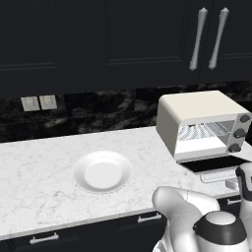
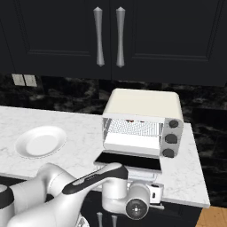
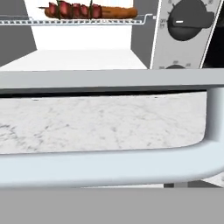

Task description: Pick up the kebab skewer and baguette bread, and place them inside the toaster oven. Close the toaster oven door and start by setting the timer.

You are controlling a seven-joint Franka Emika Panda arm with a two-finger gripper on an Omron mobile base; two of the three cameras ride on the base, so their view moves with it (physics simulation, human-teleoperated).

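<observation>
The kebab skewer (image 3: 72,9) and baguette bread (image 3: 118,12) are loaded on the toaster oven (image 2: 146,106) rack; the toaster oven door (image 2: 128,161) is left open, the timer unset. The tool's jaw state cannot be told.

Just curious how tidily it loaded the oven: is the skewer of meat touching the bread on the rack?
Cannot tell. In the hand view the kebab skewer overlaps the baguette bread on the wire rack, but no view shows plain contact or a gap.

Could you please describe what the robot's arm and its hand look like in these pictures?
The arm has glossy white, rounded shell segments with dark grey to black bands at the joints. One joint ends in a round dark cap ringed in grey. The hand shows as a pale boxy part. No cables are visible, but small white markings show on a dark band near the wrist.
</observation>
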